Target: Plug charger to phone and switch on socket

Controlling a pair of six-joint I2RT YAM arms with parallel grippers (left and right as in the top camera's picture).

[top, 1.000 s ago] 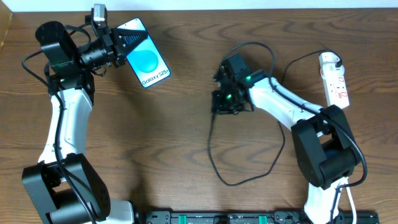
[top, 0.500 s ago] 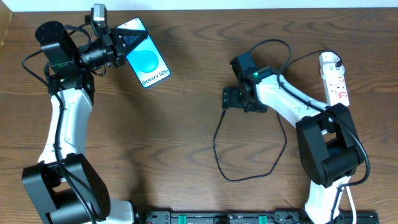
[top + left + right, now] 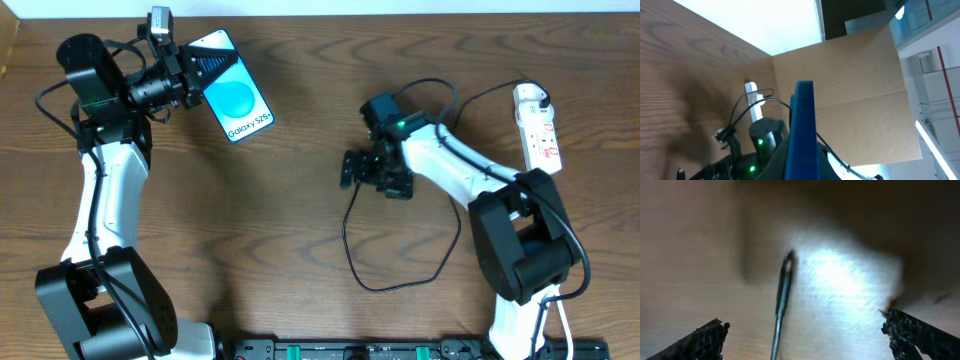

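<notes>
The left gripper point(image 3: 190, 80) is clenched on one end of the phone point(image 3: 235, 100) at the far left of the table point(image 3: 300, 230). Its free end is turned toward the middle, I think so that the port can be reached. The right gripper point(image 3: 804, 322) hangs empty, jaws wide apart, over the plug tip point(image 3: 785, 280) of the charger point(image 3: 344, 235) lying on the wood, probably to pick it up. The socket point(image 3: 538, 130) waits at the far right.

Bare table point(image 3: 300, 200) lies open between the phone point(image 3: 238, 100) and the right gripper point(image 3: 347, 170). Below that gripper the cable point(image 3: 347, 245) loops over the wood, barring a low pass. The right arm point(image 3: 450, 170) crowds the near end of the power strip point(image 3: 538, 128). Between the spread fingers point(image 3: 705, 340), the blurred plug tip point(image 3: 784, 287) seems to have clear wood on either side.
</notes>
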